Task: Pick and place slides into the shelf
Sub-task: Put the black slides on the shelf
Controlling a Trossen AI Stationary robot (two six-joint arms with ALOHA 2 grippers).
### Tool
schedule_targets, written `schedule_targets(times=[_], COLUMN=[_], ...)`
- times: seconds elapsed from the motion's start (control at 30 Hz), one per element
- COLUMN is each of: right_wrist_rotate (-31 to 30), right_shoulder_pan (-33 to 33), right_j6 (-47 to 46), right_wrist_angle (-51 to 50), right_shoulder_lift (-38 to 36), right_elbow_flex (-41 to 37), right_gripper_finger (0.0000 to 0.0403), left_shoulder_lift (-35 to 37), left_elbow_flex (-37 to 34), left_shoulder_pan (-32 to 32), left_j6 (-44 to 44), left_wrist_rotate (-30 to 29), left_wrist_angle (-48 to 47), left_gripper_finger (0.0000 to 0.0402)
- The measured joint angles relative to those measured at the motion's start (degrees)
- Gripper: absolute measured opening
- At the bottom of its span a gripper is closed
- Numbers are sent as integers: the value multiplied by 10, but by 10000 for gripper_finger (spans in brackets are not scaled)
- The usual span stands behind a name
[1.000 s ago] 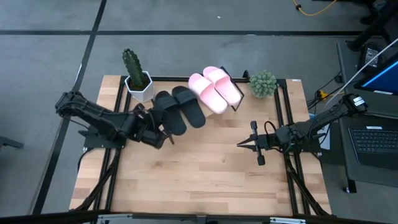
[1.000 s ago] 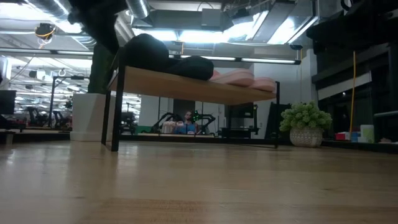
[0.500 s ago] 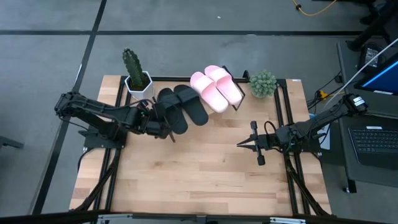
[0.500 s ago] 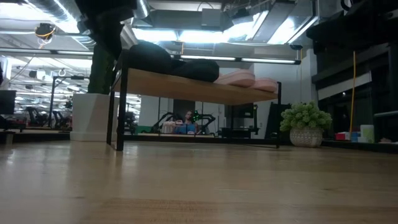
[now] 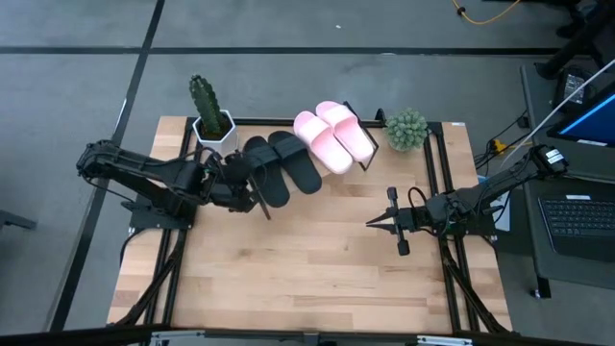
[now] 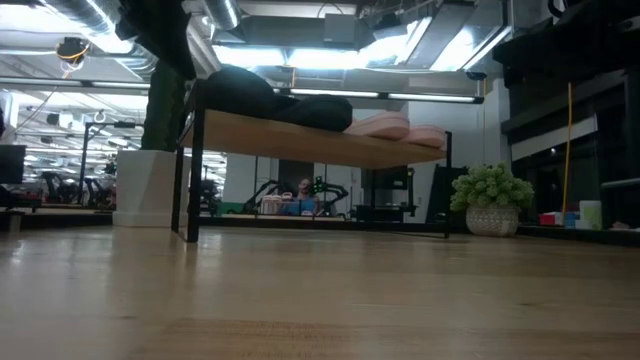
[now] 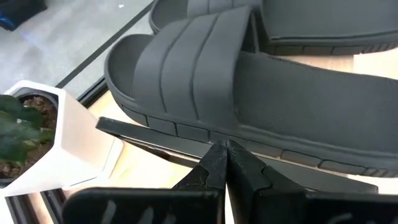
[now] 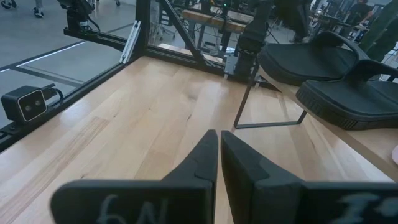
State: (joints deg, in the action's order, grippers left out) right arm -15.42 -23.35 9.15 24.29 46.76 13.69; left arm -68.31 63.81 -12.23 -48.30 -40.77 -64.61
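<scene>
The shelf (image 5: 371,161), a light board (image 6: 300,140) on a black wire frame, stands at the table's far middle. Two black slides (image 5: 264,175) (image 5: 294,161) lie on its left half and two pink slides (image 5: 323,146) (image 5: 346,131) on its right half, all resting on their soles. My left gripper (image 5: 253,190) is shut at the shelf's near left corner, just below the left black slide (image 7: 249,81). My right gripper (image 5: 369,223) hangs shut over the table's right middle, holding nothing. My left gripper (image 7: 225,149) comes slanting down from the table's left. Its shut fingertips stand at the shelf's black rail (image 7: 143,134), just under the left black slide's sole edge (image 7: 205,132). I cannot tell whether they touch the rail.
A cactus in a white pot (image 5: 213,125) stands just left of the shelf, close to my left arm. A round green plant (image 5: 406,130) stands at its right end. The near half of the wooden table (image 5: 307,279) lies bare. A laptop (image 5: 577,221) sits off the right edge.
The shelf's left end has slid a little toward the table's far right, carrying the slides, and then stayed still. My left gripper, still shut, has stayed almost in place.
</scene>
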Motion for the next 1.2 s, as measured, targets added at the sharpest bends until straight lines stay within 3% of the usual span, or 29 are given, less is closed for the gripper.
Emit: schedule_targets(times=[1.2], right_wrist_rotate=[0], right_shoulder_pan=[0], right_j6=[-13], right_wrist_angle=[2], right_shoulder_lift=[0], right_elbow_flex=[0], right_gripper_finger=[23], left_shoulder_lift=[-48], left_elbow_flex=[0], left_shoulder_pan=[65], left_j6=[27], left_wrist_rotate=[-18], left_wrist_angle=[-2], left_gripper_finger=[0])
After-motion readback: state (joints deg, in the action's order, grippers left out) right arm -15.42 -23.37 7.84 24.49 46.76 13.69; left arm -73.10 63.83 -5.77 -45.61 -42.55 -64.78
